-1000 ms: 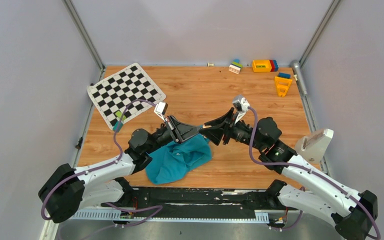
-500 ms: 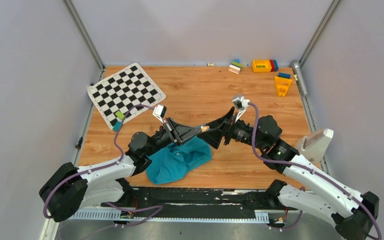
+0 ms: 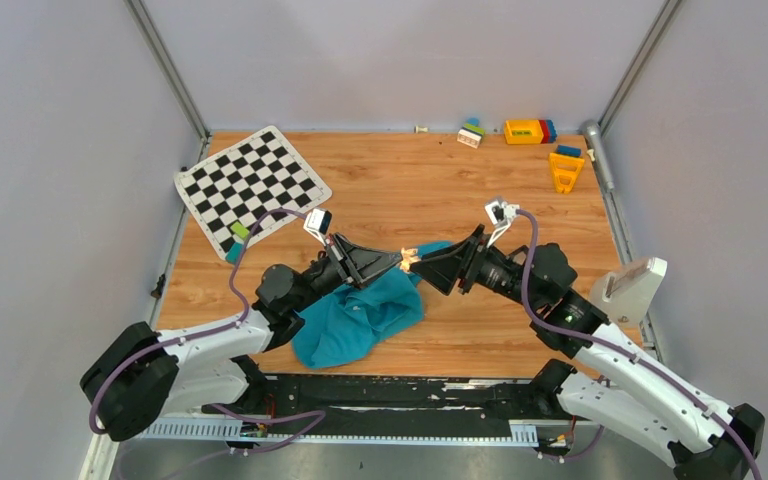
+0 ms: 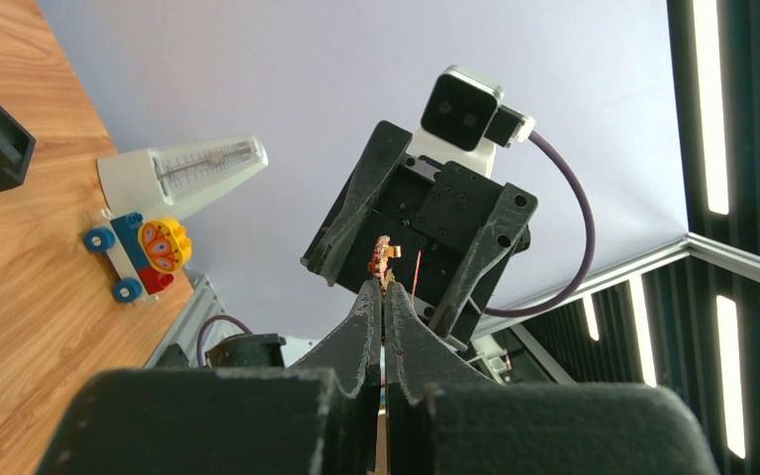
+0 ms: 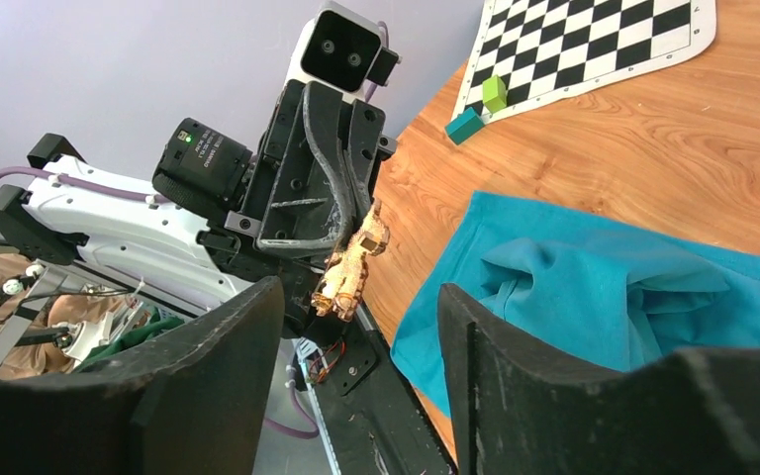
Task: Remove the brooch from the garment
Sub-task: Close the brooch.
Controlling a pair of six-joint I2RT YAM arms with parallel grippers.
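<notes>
The garment (image 3: 360,315) is lying crumpled on the wooden table (image 3: 410,190) closest to my bases, beneath my left arm. It is teal and resting flat, with nothing lifting it.

Above its far edge, I am pressing my left gripper (image 3: 400,260) fully together on the brooch (image 3: 409,258). This small gold-coloured piece is projecting from the fingertips, clear of the cloth as far as both wrist views show.

I am holding my right gripper (image 3: 422,265) nose to nose with the left. Its jaws are spread, with one finger on either side of the brooch and neither finger touching it.

Judgement: the removal appears complete, and a transfer between grippers is being set up.

Hazards from here:
- Releasing the left pinch before the right jaws are seated would be dropping the brooch into the folds below.
- Closing the right jaws off-centre would be levering the piece out of the left tips.
- Advancing further would be driving the opposed fingers into each other.

Beyond, the checkered mat (image 3: 250,185) and toy blocks (image 3: 530,130) are sitting well apart.
</notes>
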